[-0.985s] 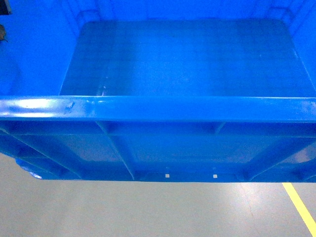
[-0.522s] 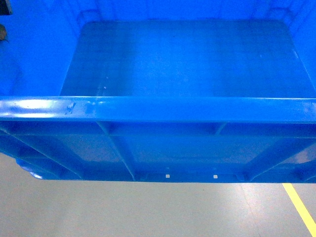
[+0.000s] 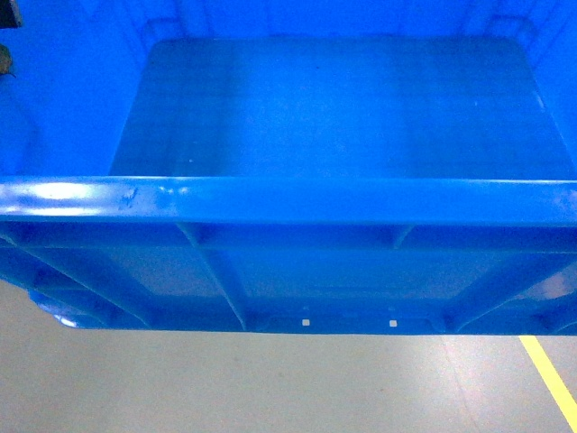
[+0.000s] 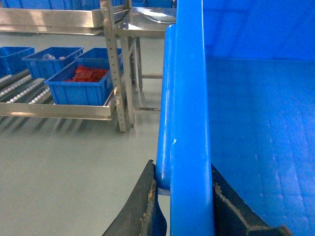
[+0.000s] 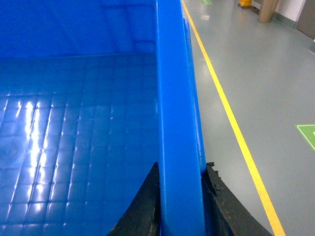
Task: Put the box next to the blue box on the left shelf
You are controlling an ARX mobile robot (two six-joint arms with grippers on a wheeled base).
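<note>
No readable writing or brand marks on anything in view. Only floor markings: a yellow line (image 5: 231, 123) running along the grey floor (image 3: 270, 388) on the right side, plus a green patch (image 5: 307, 133) at the right edge of the right wrist view, too cropped to read.

The box (image 3: 334, 108) is off the ground, filling most of the head view; floor shows beneath its near wall. Open top, nothing inside, smooth floor with a faint grid texture. Ribbed outer wall faces the camera, two small pale slots near the base edge.

Left end effector (image 4: 183, 196): dark fingers (image 4: 142, 206) straddle the box's left rim, one outside, one inside, pinching the wall. Right end effector (image 5: 181, 201): same arrangement on the right rim, pads pressed against both faces of the wall.

Left wrist view, beyond the rim: the left shelf (image 4: 29, 91) with white roller rows between metal rails, low and well apart from the held box. Three smaller blue bins (image 4: 78, 81) sit on it; the nearest holds red contents (image 4: 86, 73), unidentifiable. A perforated metal upright (image 4: 118, 73) stands at the rack corner, a steel desk (image 4: 147, 22) just behind it. A second rack level runs along the top left.

Far right in the right wrist view: a brown column base (image 5: 268, 10).
</note>
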